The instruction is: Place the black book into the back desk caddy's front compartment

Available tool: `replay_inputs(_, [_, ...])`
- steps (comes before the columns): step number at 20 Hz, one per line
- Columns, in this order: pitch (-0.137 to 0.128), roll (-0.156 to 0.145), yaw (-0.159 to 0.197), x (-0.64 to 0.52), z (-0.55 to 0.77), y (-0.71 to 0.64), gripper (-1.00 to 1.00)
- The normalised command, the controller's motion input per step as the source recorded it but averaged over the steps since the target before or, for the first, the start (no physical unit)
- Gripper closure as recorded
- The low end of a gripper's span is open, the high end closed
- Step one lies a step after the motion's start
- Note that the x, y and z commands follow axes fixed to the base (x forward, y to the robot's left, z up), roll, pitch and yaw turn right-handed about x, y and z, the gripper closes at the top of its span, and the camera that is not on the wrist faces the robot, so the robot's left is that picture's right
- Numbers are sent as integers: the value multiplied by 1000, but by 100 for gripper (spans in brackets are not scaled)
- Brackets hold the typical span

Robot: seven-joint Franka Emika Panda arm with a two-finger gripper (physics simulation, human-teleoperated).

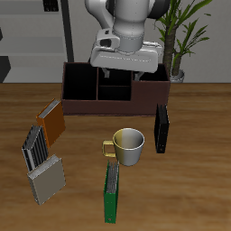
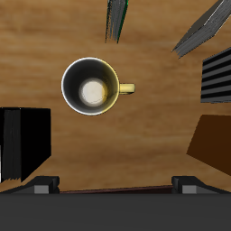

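Exterior view: the gripper (image 1: 115, 61) is seen raised above the table (image 1: 194, 171), over the front wall of the back desk caddy (image 1: 81, 106). Nothing is held. The jaws are wide open; two dark finger stubs are seen far apart in the wrist view.

The mug (image 1: 128, 146) is taken as landmark. The black book (image 1: 161, 128) is seen standing on edge just beside the mug, apart from it, between the mug and the plant pot (image 1: 178, 75). The caddy is found behind the mug, at the table's back. The green book (image 1: 112, 192) is stood on edge in front of the mug, close to its yellow handle. The orange book (image 1: 51, 121) is laid tilted on the mug's other side, well apart. The grey file holder (image 1: 41, 167) is placed nearer the front edge than the orange book.

Wrist view: the mug (image 2: 91, 87) is seen from straight above, with the black book (image 2: 24, 143) beside it.
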Motion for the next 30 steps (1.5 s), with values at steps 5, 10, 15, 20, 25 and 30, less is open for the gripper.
replay_inputs(5, [-14,64,25,12,-183,785,-100])
replay_inputs(10, [-17,32,7,26,-113,401,-100])
replay_inputs(15, [-42,71,19,40,-162,612,-100])
replay_inputs(20, [-42,23,-58,114,-73,234,-100])
replay_inputs(25, [-13,-16,-11,82,-314,215,-100])
replay_inputs(30, [-25,0,11,0,-287,35,-100])
